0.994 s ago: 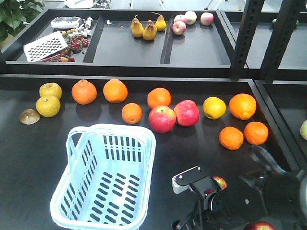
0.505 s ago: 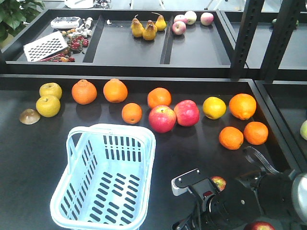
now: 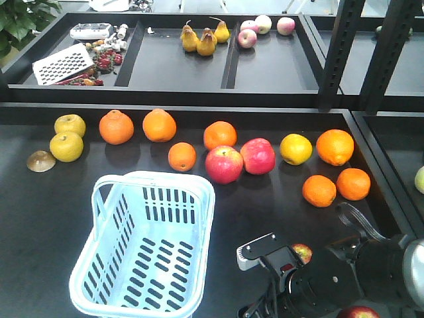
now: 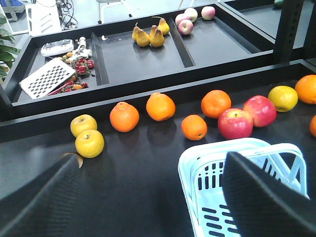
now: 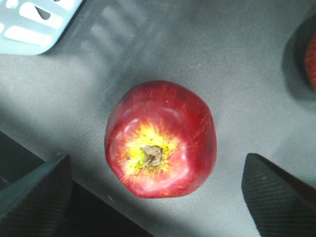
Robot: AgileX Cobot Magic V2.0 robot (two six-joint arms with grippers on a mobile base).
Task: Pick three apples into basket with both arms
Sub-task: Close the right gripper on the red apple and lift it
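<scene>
A small dark maroon-red apple (image 5: 160, 138), yellow-green round its stem, lies on the dark table. My right gripper (image 5: 155, 197) is open, with one finger on each side of the apple and clear of it. A second maroon apple (image 5: 311, 59) shows at the right edge. From the front, one apple (image 3: 302, 252) peeks from behind my right arm (image 3: 331, 281), and another (image 3: 358, 312) is at the bottom edge. The pale blue basket (image 3: 199, 192) stands empty to the left. My left gripper (image 4: 155, 202) is open, with its right finger over the basket (image 4: 197, 163).
Two bigger pinkish-red apples (image 3: 224, 164) (image 3: 258, 156) sit among several oranges (image 3: 318, 191) and yellow fruits (image 3: 67, 146) along the table's back. The raised shelf holds pears (image 3: 199, 40), pale apples (image 3: 255, 30) and a grater (image 3: 63, 64). Black uprights (image 3: 341, 53) stand at the right.
My right arm turned slightly a second ago, and its cable loop shifted left. It has since stayed still. The fruit and the basket have not moved.
</scene>
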